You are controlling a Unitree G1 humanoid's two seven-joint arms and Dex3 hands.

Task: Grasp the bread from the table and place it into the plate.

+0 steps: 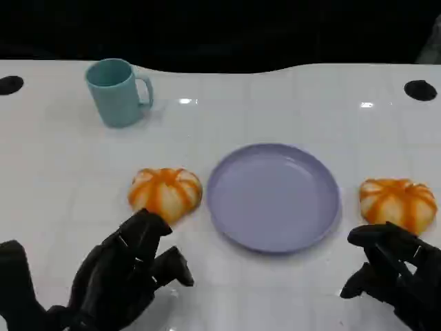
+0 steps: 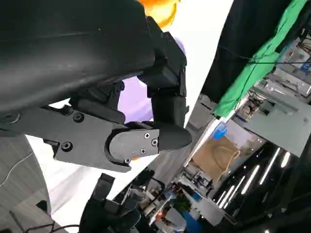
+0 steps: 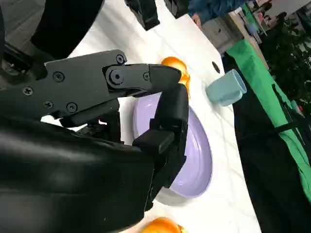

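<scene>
A white table [image 1: 275, 103] carries a lavender plate [image 1: 273, 196] at its middle, with nothing on it; an orange-and-white bun [image 1: 165, 194] lies just beside the plate's left rim, and a second bun [image 1: 398, 203] lies on the table to the plate's right, a little apart from it; a teal mug [image 1: 117, 92] stands upright farther back on the left, well apart from the rest. The left hand [image 1: 127, 272] sits at the near left, fingers nearly closed and holding nothing, the fingertips [image 1: 155, 222] right at the near edge of the left bun; whether they touch it I cannot tell. The right hand [image 1: 394, 270] sits at the near right, just short of the second bun, fingers parted and loosely bent, holding nothing; in the right wrist view its fingers [image 3: 170, 116] reach over the plate [image 3: 197, 160], with the mug [image 3: 226, 87] beyond.
</scene>
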